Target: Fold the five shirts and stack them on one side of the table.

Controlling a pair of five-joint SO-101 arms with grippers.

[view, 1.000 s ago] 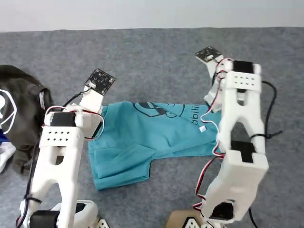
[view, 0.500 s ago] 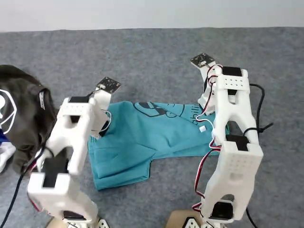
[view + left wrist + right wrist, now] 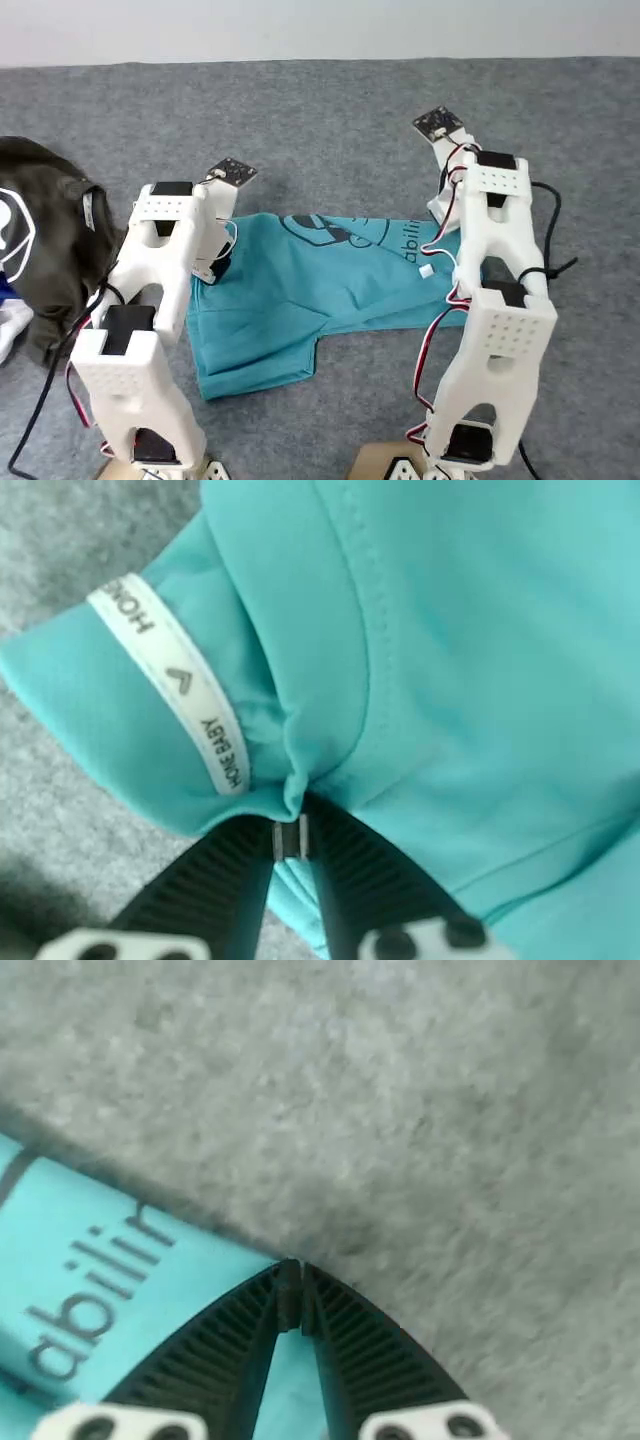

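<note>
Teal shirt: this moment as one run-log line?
left gripper: shut on teal shirt by neck label | right gripper: shut on its printed edge | shirt: spread on grey table | dark shirt: heaped aside

Soft, even light covers the grey worktop (image 3: 330, 100). The left arm (image 3: 150, 290) and right arm (image 3: 500, 290) cast faint shadows. The shirt (image 3: 470, 660) is bright, with faint shadow beside it.

high: above, looking down, far | wrists: close along fingers (image 3: 205, 885) | shared: teal shirt (image 3: 330, 290)

Dark shirt (image 3: 45, 250) partly off-frame.
</note>
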